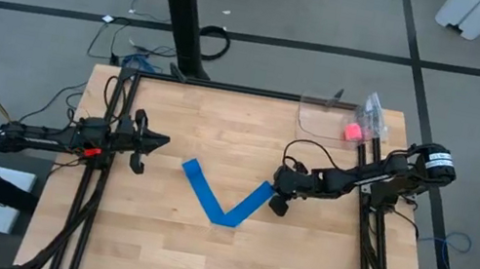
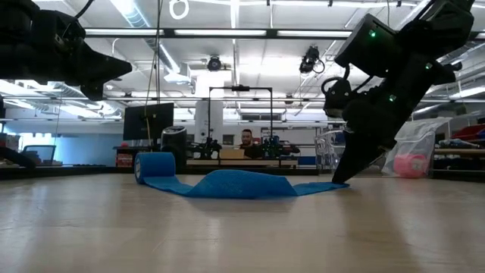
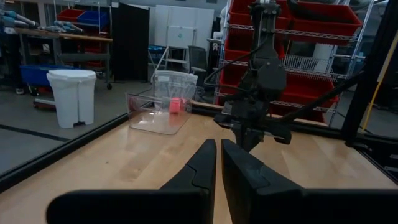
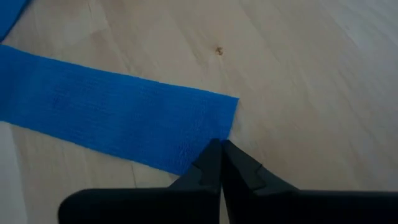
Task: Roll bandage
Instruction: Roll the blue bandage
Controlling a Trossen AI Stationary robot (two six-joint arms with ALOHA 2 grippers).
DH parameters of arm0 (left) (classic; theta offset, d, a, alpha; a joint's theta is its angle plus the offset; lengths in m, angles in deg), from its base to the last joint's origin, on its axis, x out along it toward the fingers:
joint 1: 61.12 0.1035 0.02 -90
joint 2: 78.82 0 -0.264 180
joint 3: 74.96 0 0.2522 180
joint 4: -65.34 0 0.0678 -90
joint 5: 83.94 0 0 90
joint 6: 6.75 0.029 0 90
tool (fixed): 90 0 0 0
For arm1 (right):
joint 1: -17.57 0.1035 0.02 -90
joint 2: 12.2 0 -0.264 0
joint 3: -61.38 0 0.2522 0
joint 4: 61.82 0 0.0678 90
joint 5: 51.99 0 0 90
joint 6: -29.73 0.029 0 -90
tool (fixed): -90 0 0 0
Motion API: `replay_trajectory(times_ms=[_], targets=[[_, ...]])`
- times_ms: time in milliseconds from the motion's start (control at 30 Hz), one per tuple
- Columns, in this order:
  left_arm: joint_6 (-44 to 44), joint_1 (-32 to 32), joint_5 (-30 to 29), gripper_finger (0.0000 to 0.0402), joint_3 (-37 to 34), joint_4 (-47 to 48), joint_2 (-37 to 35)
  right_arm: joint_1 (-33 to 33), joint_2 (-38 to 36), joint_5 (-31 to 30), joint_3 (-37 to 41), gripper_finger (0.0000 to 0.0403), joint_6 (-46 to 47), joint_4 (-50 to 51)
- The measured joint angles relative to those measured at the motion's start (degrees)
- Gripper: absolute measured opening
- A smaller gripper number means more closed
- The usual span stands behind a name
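Both end effectors are closed: the right end effector (image 4: 220,144) pinches the bandage (image 4: 112,118) end, left end effector (image 1: 162,144) idle.

Robotics lab/workshop — wire shelving (image 3: 323,62) w/ red bins (image 3: 323,15), strip ceiling lights (image 2: 227,32), monitors (image 2: 148,121), a person (image 2: 246,139) at far desks — wooden bench (image 1: 151,247).

1. Left arm (image 1: 52,134): slim, dark, jointed links, with a small red mark near the wrist and black cables trailing from it.
2. Right arm (image 1: 361,179): black, a white-ringed round joint housing, looped cable; green indicator lights in the low view.
3. Fingers (image 3: 242,168): matte black, tapered, stepped inner edges.
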Motion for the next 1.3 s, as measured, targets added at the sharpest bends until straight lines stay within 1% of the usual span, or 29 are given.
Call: replay_trajectory(times_ms=[167, 267, 500, 667, 900, 1000, 1300], targets=[[0.0, 0.0, 0.0, 0.0033, 0.01, -0.03, 0.01, 2.17, 0.01, -1.28, -3.47, 0.0004, -1.96, 2.0], [0.0, 0.0, -0.01, 0.0033, 0.01, -0.04, 0.0, 4.64, 0.01, -1.57, -5.99, 0.0003, -3.08, 2.97], [-0.02, 0.0, 0.0, 0.0033, 0.01, -0.09, 0.02, 13.37, 0.01, -6.43, -13.05, 0.0002, -6.31, 8.4], [-0.02, -0.02, -0.02, 0.0033, 0.02, -0.29, 0.0, 20.01, 0.01, -7.37, -16.94, 0.0001, -7.8, 9.5], [-0.1, -0.01, -0.02, 0.0033, 0.01, -0.44, 0.0, 26.82, 0.01, -5.95, -17.78, 0.0003, -4.01, 10.39], [-1.57, 0.0, -0.02, 0.0033, 0.0, -0.44, 0.02, 28.98, 0.01, -5.6, -17.78, 0.0003, -2.96, 10.67], [-2.82, -0.01, -0.02, 0.0033, 0.01, -0.39, 0.01, 32.23, 0.03, -4.55, -17.78, 0.0009, -1.8, 10.62]])
